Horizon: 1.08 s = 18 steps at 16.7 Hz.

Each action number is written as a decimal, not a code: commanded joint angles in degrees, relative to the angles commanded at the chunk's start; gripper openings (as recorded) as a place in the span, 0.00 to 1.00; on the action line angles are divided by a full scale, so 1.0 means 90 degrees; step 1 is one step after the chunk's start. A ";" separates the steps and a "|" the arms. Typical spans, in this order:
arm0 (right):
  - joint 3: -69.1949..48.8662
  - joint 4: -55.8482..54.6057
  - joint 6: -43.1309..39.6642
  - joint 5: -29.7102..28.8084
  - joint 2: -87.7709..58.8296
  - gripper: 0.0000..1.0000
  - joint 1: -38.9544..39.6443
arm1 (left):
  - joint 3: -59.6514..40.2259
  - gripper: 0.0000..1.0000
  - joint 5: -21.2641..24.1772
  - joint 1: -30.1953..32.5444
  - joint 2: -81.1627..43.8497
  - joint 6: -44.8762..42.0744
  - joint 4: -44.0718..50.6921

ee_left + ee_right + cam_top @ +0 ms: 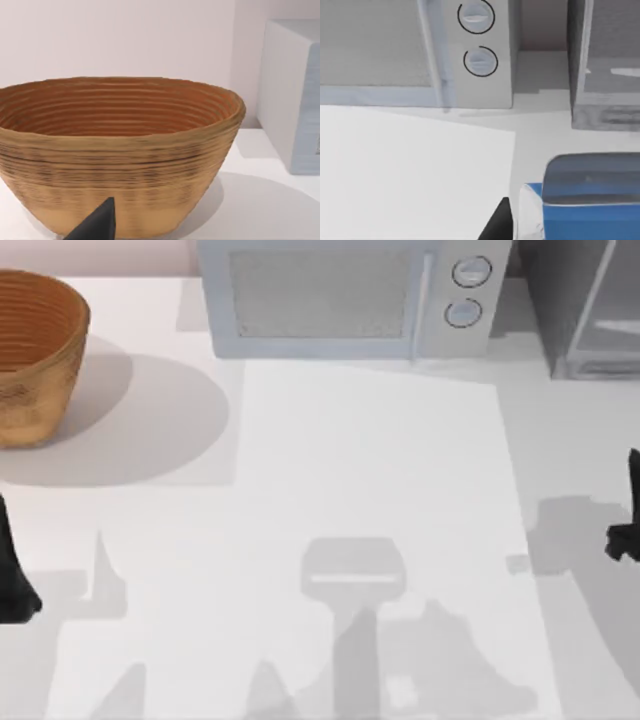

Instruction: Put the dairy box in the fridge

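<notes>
The dairy box (592, 202), blue with a white edge and a greyish top face, sits close under my right wrist camera, right beside a dark part of my right gripper (624, 532), which hangs at the table's right edge. Whether the gripper touches the box I cannot tell. The fridge (588, 308) is a dark grey cabinet with a pale-framed glassy door at the back right corner; the right wrist view has the fridge (602, 65) just beyond the box. My left gripper (14, 585) is parked at the table's left edge, facing the basket.
A white microwave (345, 295) with two round knobs stands at the back centre, left of the fridge. A woven wooden basket (35, 355) sits at the back left, and the basket (117, 150) looms large in the left wrist view. A white mat (380, 540) covers the table's middle.
</notes>
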<state>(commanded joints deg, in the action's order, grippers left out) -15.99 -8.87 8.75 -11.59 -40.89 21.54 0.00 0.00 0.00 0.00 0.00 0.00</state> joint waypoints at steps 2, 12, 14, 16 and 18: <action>0.0397 0.0087 -0.0163 0.0143 0.1205 0.00 -0.0589 | 0.0000 1.00 0.0000 0.0000 0.0000 0.0000 0.0000; 0.1777 0.0986 -0.0972 0.1288 0.4543 0.00 -0.2393 | 0.0000 1.00 0.0000 0.0000 0.0000 0.0000 0.0000; 0.1777 0.0986 -0.0972 0.1288 0.4543 0.00 -0.2393 | 0.0000 1.00 0.0000 0.0000 0.0000 0.0000 0.0000; 0.1763 0.0976 -0.0957 0.1278 0.4519 0.00 -0.2376 | 0.0000 1.00 0.0000 0.0000 0.0000 0.0000 0.0000; 0.1725 0.0929 -0.0954 0.1290 0.4458 0.00 -0.2385 | 0.0000 1.00 0.0000 0.0000 0.0000 0.0000 0.0000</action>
<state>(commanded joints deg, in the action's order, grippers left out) -0.46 -0.50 0.17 0.01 -0.76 0.07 0.00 0.00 0.00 0.00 0.00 0.00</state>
